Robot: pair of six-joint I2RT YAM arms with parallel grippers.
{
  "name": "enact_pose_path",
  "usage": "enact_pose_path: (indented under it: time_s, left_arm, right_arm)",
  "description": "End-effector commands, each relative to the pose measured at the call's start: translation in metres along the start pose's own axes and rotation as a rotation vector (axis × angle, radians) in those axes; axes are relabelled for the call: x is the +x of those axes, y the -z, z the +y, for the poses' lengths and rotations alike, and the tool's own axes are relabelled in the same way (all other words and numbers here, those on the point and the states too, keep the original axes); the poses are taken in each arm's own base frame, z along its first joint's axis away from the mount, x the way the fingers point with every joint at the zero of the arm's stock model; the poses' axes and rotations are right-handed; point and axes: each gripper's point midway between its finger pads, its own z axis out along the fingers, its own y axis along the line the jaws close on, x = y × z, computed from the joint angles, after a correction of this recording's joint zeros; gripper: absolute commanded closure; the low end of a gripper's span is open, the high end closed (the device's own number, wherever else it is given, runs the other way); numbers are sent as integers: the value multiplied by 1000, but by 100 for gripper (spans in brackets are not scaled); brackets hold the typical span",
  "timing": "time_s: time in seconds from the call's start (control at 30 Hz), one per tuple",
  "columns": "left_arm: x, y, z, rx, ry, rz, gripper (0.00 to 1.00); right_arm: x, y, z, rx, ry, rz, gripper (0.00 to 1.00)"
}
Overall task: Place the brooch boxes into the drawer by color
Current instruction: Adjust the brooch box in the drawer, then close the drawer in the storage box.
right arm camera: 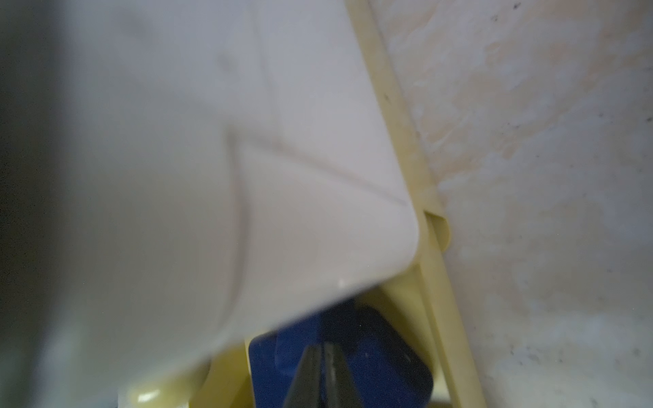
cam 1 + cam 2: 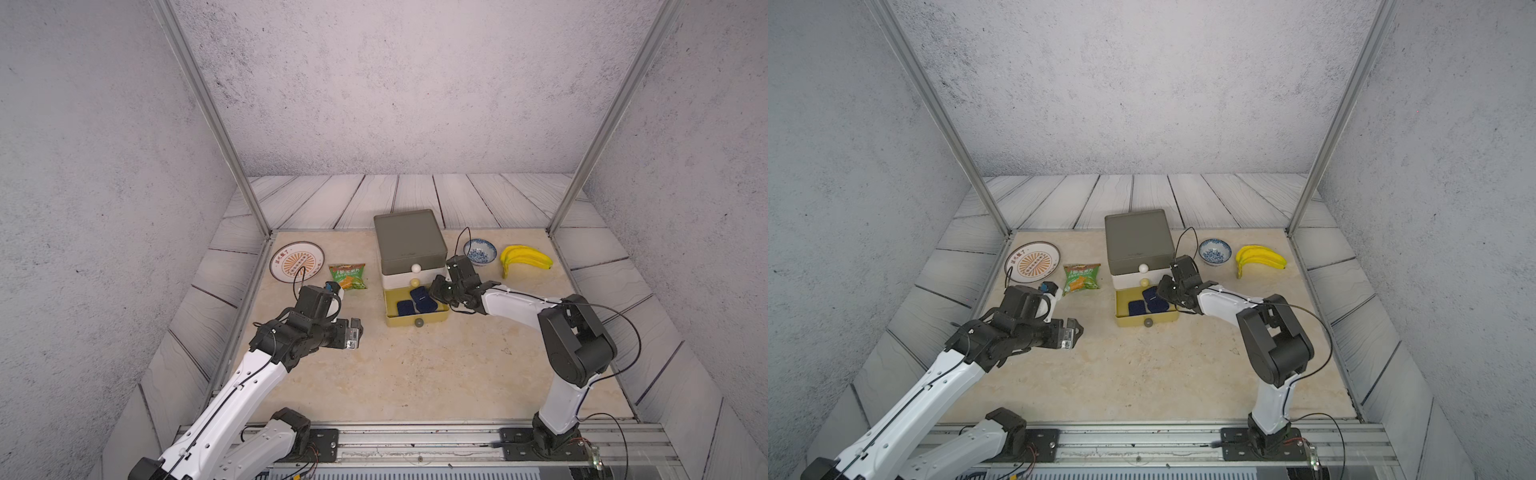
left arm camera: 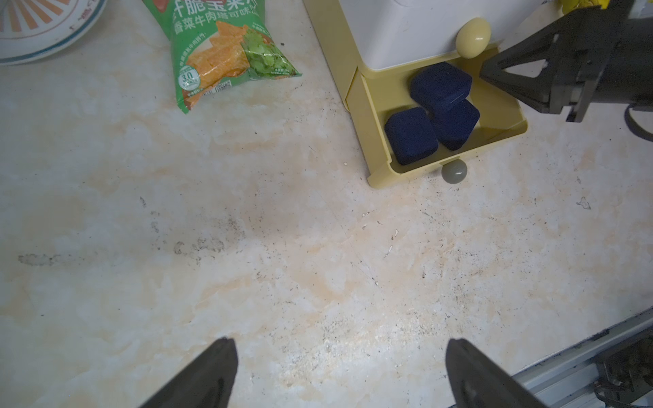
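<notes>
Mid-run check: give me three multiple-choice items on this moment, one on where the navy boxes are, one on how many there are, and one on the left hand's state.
1. Where do the navy boxes lie?
A) in the open yellow drawer
B) on the plate
C) beside the bananas

2. How many navy boxes show?
A) two
B) three
C) five

3. The left hand is:
A) shut on a box
B) shut on the snack packet
C) open and empty

Answers:
1 A: all sit inside the pulled-out drawer.
2 B: the left wrist view shows three.
3 C: its fingers stand wide apart over the tabletop.
</notes>
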Motion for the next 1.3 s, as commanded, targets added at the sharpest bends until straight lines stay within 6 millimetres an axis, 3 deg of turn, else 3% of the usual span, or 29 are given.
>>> enact_pose_path:
  time_s: [0.0, 0.1, 0.23, 0.5, 0.67, 0.8, 1.03, 1.27]
  left_arm:
    - [-4, 5, 1, -1, 7, -22, 2]
    - [-7, 8, 0, -1, 12, -36, 1]
    - [-10, 10, 0, -1, 17, -45, 2]
    - [-12, 10, -1, 6, 29, -55, 1]
    - [-10, 6, -2, 11, 33, -44, 1]
    - [-10, 6, -3, 15, 36, -44, 2]
    - [-7, 5, -1, 8, 40, -38, 2]
    - [-4, 8, 2, -6, 37, -38, 2]
  right_arm:
    - [-2, 36, 35, -82, 111, -24, 72]
    - [-7, 63, 37, -69, 144, -63, 55]
    - [2, 89, 35, -86, 157, -70, 48]
    - [51, 98, 0, -124, 71, -32, 45]
    - [75, 85, 2, -241, -10, -18, 40]
    - [83, 66, 0, -273, -53, -4, 40]
    - [88, 33, 8, -308, -53, 5, 47]
    - [95, 10, 3, -281, -48, 19, 55]
